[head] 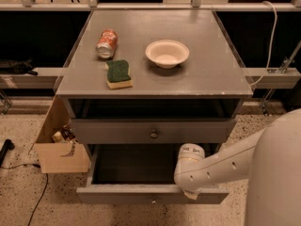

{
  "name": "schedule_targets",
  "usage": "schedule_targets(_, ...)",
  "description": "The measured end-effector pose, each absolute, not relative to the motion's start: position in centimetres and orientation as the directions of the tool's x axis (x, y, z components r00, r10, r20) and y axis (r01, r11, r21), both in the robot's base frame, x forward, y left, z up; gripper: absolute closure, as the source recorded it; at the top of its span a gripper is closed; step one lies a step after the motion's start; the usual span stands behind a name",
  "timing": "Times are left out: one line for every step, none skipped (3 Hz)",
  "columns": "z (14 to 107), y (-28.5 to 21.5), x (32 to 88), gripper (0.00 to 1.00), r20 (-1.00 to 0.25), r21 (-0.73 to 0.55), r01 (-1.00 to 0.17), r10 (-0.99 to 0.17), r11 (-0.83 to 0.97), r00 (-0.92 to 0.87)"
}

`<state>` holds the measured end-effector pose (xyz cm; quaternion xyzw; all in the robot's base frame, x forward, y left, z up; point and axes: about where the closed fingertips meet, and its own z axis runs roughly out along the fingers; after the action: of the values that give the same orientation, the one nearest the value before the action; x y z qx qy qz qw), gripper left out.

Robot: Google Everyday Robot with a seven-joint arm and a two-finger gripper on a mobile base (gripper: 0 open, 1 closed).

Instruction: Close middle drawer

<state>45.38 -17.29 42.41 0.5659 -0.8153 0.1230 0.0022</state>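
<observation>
Middle drawer [122, 195] is pulled well out toward you, with its dark inside exposed and its grey front panel at the bottom of the view. You can just make out a small knob at the centre of that panel.

The gripper [192, 193] sits at the top edge of that front panel, right of centre. I can't tell whether it is open or closed, because the wrist covers it. The white arm [221, 166] reaches in from the lower right, over the drawer's right front corner.

The upper drawer [108, 131] is directly above, with a round dark knob [154, 134] at its centre and a dark gap over its front.

On the cabinet top [207, 74] you have:
- a can [107, 43] lying on its side, back left
- a sponge [118, 73], green face up over a yellow base, just in front of the can
- a pale bowl [167, 53], upright, to the right of both and apart from them

An open cardboard box [59, 157] stands on the speckled floor [19, 206] against the cabinet's left side. A dark cable [40, 192] trails across the floor near it.
</observation>
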Motion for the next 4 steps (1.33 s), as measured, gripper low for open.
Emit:
schedule_targets(42.41, -17.29, 45.38, 0.57, 0.143, -0.198, -0.923, -0.922, 0.329, -0.36)
schedule_targets(42.41, -17.29, 45.38, 0.35, 0.143, -0.198, -0.923, -0.922, 0.329, -0.36)
schedule_targets(42.41, -17.29, 45.38, 0.11, 0.143, -0.198, -0.923, -0.922, 0.329, -0.36)
schedule_targets(42.39, -17.3, 45.39, 0.22, 0.143, -0.196, -0.923, -0.922, 0.33, -0.36)
